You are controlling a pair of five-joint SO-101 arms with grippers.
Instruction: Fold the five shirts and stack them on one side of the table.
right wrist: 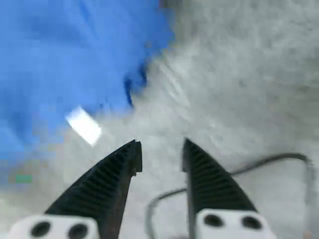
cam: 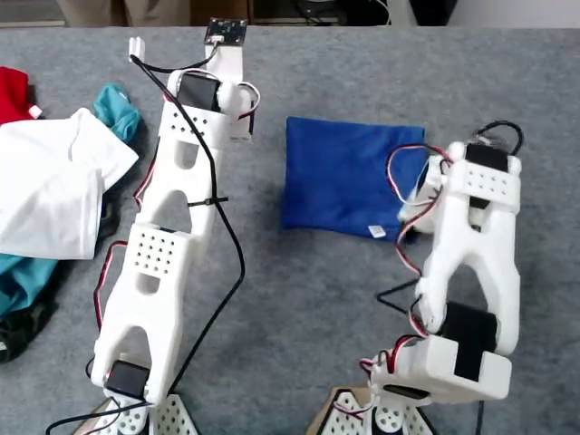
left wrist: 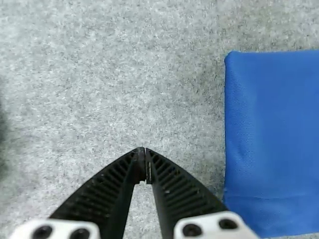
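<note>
The high view takes in much of the grey table (cam: pixel 308 308). A folded blue shirt (cam: pixel 349 177) lies flat in the far middle, between the two arms. A loose heap sits at the left edge, with a white shirt (cam: pixel 54 186) on top, a red shirt (cam: pixel 13 91) at its far left and a teal shirt (cam: pixel 118 107) poking out on the far side. More teal shows under the white shirt's near side; whether it is the same garment cannot be told. Nearest lies some dark cloth (cam: pixel 23 331), too crumpled to name.

The wrist views add what the arms cover from above. The left gripper (left wrist: pixel 144 157) hangs over bare table just left of the blue shirt's left edge. Its black ribbed fingers (left wrist: pixel 112 184) are pressed together at the tips with nothing between them. The right gripper (right wrist: pixel 160 147) hovers over bare table by the shirt's near right corner, beside the white tag (right wrist: pixel 83 125). Its fingers stand a narrow gap apart, with nothing in it. A thin cable (right wrist: pixel 164 199) runs across the table under it.

Open grey surface lies in the near middle between the arm bases, and in a strip along the far edge beyond the blue shirt. The heap runs off the left edge of the high view, so its full extent is hidden. The blue shirt's right edge passes under the right arm.
</note>
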